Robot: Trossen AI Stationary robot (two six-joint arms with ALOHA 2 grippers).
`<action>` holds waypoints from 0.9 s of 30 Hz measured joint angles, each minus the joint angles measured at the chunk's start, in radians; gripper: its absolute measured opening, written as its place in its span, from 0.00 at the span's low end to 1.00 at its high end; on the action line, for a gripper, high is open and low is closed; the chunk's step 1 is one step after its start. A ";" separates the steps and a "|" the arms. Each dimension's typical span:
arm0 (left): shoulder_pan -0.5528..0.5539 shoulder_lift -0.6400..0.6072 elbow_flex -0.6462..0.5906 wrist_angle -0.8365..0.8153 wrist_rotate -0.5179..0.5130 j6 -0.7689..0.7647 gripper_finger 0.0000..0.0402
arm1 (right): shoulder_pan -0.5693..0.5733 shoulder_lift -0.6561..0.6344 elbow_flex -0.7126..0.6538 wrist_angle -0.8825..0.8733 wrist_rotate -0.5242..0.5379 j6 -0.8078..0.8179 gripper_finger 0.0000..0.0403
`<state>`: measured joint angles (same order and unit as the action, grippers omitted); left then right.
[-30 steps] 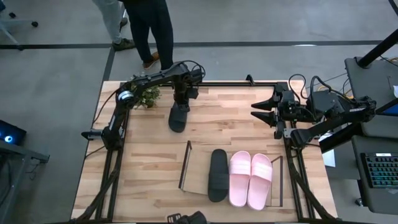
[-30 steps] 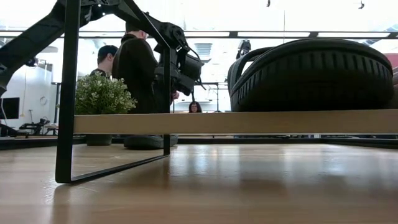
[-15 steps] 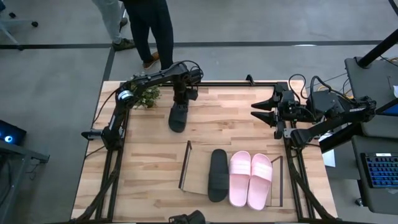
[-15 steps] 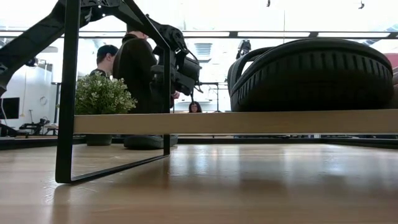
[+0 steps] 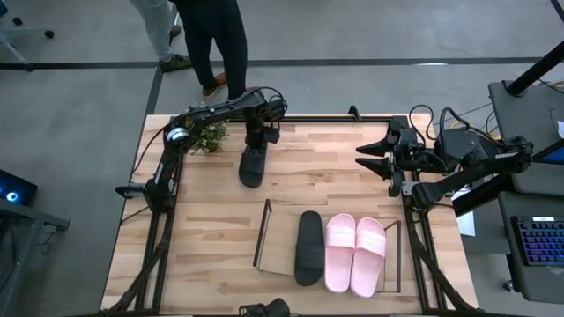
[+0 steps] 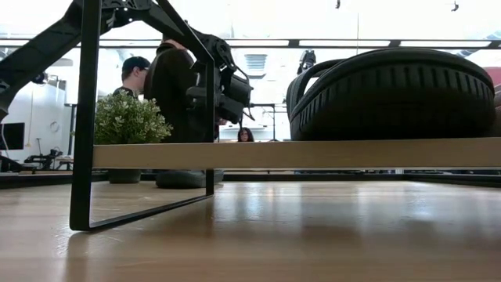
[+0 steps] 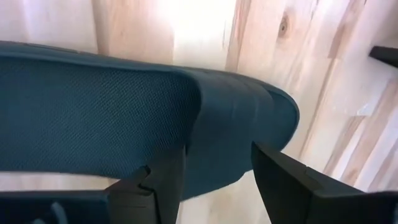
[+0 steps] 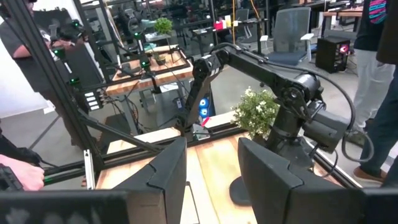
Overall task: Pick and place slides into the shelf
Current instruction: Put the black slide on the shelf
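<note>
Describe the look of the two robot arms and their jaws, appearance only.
Both arms are dark, nearly black, built of slim tube links with bulky rounded joints. The left arm has black cable looping beside its links and a small bright spot near its base. The right arm carries loose black cabling behind its wrist. Each gripper ends in two flat, blocky dark jaws with tapered tips, shown in the wrist views.

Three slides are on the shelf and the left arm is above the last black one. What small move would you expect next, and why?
Probably a short move down, then closing on the slide. The left gripper has its jaws open above the edge of the loose black slide, which still lies on the table near the plant. The shelf has a free spot beside the shelved black slide.
</note>
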<state>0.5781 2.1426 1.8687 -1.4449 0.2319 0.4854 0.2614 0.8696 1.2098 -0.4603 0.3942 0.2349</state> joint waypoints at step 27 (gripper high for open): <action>0.000 0.000 -0.093 -0.012 0.023 0.074 0.18 | 0.000 0.000 0.000 -0.008 0.000 -0.010 0.34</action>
<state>0.5779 2.1422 1.7756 -1.4565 0.2554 0.5598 0.2611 0.8692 1.2098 -0.4679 0.3939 0.2250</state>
